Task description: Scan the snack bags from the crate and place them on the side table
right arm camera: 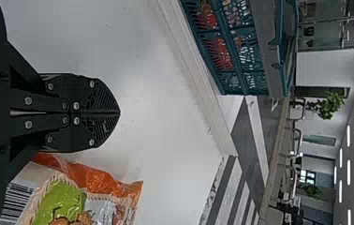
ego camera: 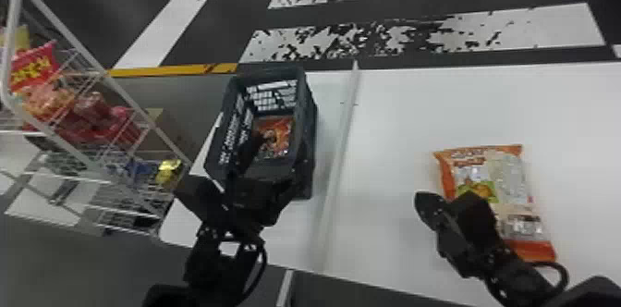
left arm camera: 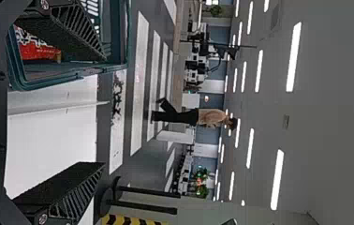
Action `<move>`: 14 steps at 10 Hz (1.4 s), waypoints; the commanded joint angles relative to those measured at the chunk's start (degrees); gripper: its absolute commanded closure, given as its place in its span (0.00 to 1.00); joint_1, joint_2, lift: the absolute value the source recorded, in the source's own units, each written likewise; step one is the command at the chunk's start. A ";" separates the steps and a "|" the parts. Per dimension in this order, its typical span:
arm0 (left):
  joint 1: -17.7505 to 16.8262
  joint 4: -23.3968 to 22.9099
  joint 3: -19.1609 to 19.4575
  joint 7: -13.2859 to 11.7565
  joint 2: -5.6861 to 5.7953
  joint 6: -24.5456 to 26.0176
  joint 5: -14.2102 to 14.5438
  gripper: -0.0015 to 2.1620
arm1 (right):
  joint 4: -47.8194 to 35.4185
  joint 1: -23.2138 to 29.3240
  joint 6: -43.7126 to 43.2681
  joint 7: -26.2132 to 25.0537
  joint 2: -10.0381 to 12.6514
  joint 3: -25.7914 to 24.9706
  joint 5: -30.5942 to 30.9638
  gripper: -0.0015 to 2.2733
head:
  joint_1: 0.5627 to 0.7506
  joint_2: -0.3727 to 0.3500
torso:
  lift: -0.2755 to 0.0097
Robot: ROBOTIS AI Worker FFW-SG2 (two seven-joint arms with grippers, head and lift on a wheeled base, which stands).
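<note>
Head view showed the orange bag (ego camera: pixel 513 181) lying flat on the white table (ego camera: pixel 392 112), to the right of the crate (ego camera: pixel 308 135), with the strip (ego camera: pixel 339 158) between them. The red bag (ego camera: pixel 277 137) was down inside the crate. Left gripper (left arm camera: pixel 104 110) was at the near end of the crate, with its fingers spread wide and holding nothing; one finger was over the crate and the other outside its wall. Right gripper (right arm camera: pixel 120 112) was just beside the orange bag, its fingers pressed together and with nothing between them. The barcode (right arm camera: pixel 13 201) of this bag faced up, but if it was already scanned, I could not tell. By my judgement, the step in hand was to fetch the red bag. For this, the next move needed to bring both left fingers inside the walls, go down around the bag and close softly, because the rim could catch a finger. After that the bag had to come out, be scanned and be laid on the side table.
</note>
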 commanded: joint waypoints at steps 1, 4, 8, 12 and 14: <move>0.01 0.10 0.00 -0.01 0.00 -0.17 0.13 0.04 | 2.05 -1.69 1.59 -0.60 0.14 0.24 1.61 0.99 | 0.70 1.00 | 0.68; 0.01 0.54 0.00 -0.09 -0.09 -0.35 0.13 0.04 | 2.14 -2.13 3.18 -1.57 0.05 -2.40 3.02 0.99 | 0.70 1.00 | 0.68; 0.10 0.54 0.00 -0.27 -0.18 -0.35 0.13 0.04 | 1.96 -2.39 3.18 -3.33 -0.04 -5.74 2.32 0.99 | 0.70 0.95 | 0.68; 0.18 0.45 0.09 -0.36 -0.18 -0.35 0.22 0.04 | 4.86 -5.73 0.71 -3.41 1.10 -4.68 -0.23 0.99 | 0.70 0.93 | 0.68; 0.27 0.54 0.09 -0.36 -0.18 -0.35 0.22 0.04 | 8.99 -8.54 0.71 -5.08 1.81 -4.33 0.56 0.99 | 0.70 0.94 | 0.68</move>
